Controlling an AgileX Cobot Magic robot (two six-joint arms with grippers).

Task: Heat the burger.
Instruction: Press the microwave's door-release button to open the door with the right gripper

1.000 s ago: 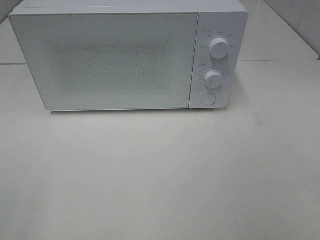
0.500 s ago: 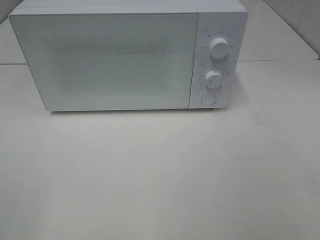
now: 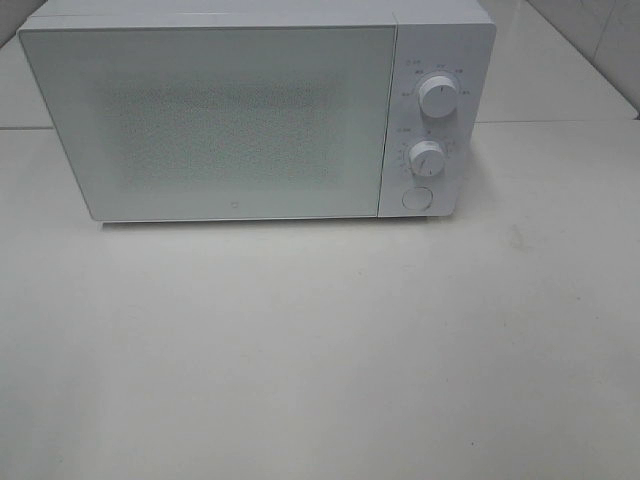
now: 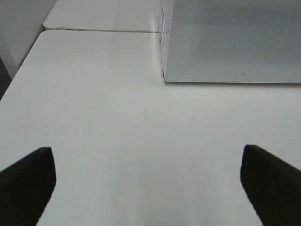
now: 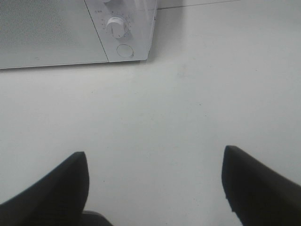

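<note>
Microwave (image 3: 230, 120), one, with two knobs (image 3: 437, 96), one button (image 3: 416, 198); left pincer (image 4: 146, 157) and right pincer (image 5: 154, 154) both spread wide.

High camera looks down at the microwave (image 3: 210, 120) front; both wrist cameras, low over the surface (image 3: 320, 350), share it.

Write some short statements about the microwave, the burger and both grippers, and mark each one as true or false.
1. The microwave door is shut. True.
2. The burger lies on the table before the microwave. False: no burger shows in any view.
3. The left gripper holds a plate. False: its fingers stand wide apart with nothing between them.
4. The microwave has two knobs, an upper knob and a lower knob, above a round button. True.
5. The right gripper is open and holds nothing. True.
</note>
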